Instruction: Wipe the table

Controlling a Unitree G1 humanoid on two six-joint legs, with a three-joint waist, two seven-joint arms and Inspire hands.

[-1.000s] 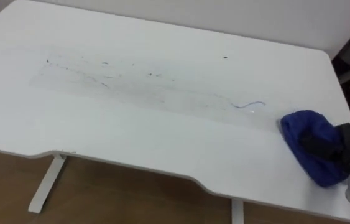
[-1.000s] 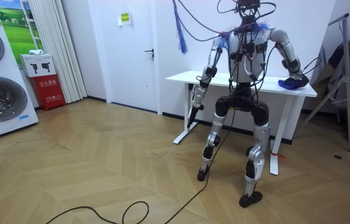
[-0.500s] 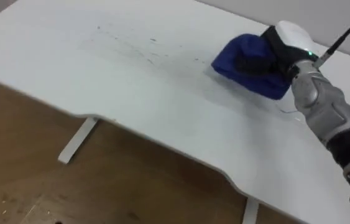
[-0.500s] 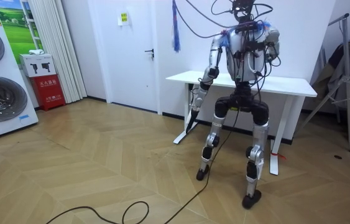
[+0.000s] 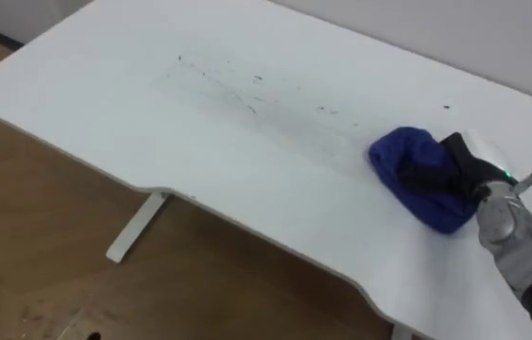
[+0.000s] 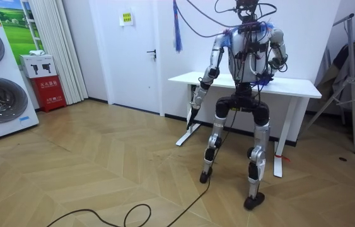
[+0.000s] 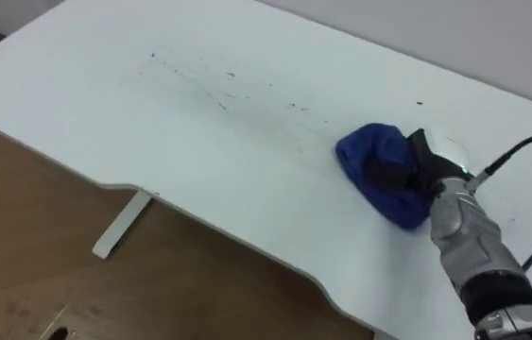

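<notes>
Table (image 5: pixel 77 104) first: we see faint dark scribbles (image 5: pixel 247 90) strung across the upper middle of the frame, not yet wiped. Our right hand (image 5: pixel 464 170), at the right, has its fingers curled over the bunched blue cloth (image 5: pixel 403 156), pressing it onto the tabletop just right of those marks. Left hand (image 6: pixel 193 102) hangs by the table's edge. Most of the wiping looks left to us, the whole marked strip.

Smooth white table, soft blue cloth
The table (image 5: pixel 105 104) top looks smooth, faintly glossy white laminate, with thin dark smudges (image 5: pixel 254 78) toward 12 o'clock; at 3 o'clock a plush, matt blue cloth (image 5: pixel 412 170) bunches in the right hand (image 5: pixel 464 172), dark matt plastic with a grey metal wrist; the floor (image 5: pixel 20 255) at 7 o'clock is satin wood
</notes>
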